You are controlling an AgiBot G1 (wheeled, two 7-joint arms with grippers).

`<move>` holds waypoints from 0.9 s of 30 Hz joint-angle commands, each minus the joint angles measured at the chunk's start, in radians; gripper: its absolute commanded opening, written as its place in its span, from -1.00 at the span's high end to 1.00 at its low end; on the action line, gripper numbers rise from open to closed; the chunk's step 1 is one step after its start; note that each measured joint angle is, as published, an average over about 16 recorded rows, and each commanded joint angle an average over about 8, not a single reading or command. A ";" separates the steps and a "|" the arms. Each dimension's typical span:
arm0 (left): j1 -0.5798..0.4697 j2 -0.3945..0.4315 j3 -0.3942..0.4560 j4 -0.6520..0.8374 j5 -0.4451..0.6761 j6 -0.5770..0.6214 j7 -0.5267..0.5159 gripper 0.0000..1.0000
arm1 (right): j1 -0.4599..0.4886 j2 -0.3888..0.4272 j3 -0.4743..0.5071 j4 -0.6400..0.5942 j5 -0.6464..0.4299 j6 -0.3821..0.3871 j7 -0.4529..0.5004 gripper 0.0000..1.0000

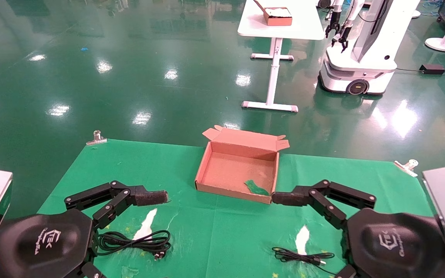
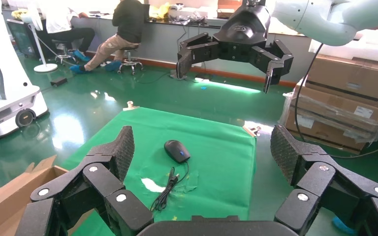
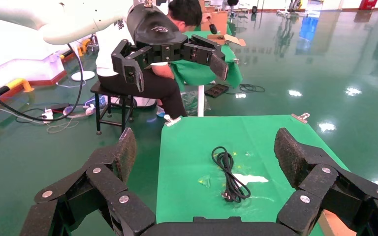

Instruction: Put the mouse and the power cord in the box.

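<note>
So basically nothing's packed yet. The box (image 1: 238,170) sits open at the far middle of the green mat (image 1: 214,231), holding only a green scrap (image 1: 256,187). The power cord (image 1: 133,241) is coiled on the mat near the robot's left side, and the mouse (image 2: 176,150) lies on the right side with its thin cable (image 1: 303,258) trailing. The left gripper (image 2: 202,157) and right gripper (image 3: 204,162) both hang above the mat, jaws spread wide, holding nothing. So both pickups and both drops are left, I'd say.

Left gripper (image 2: 202,162), right gripper (image 3: 204,160): both raised, jaws spread.
</note>
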 commanded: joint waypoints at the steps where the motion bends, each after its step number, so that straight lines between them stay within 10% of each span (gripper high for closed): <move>1: 0.000 0.000 0.000 0.000 0.000 0.000 0.000 -1.00 | 0.000 0.000 0.000 0.000 0.000 0.000 0.000 -1.00; 18: -0.003 -0.003 0.001 -0.002 0.011 0.003 0.005 -1.00 | -0.003 0.003 -0.002 -0.005 -0.005 -0.003 -0.003 -1.00; 27: -0.126 0.011 0.104 0.075 0.232 0.062 0.045 -1.00 | 0.014 0.010 -0.045 -0.119 -0.096 -0.064 -0.079 -1.00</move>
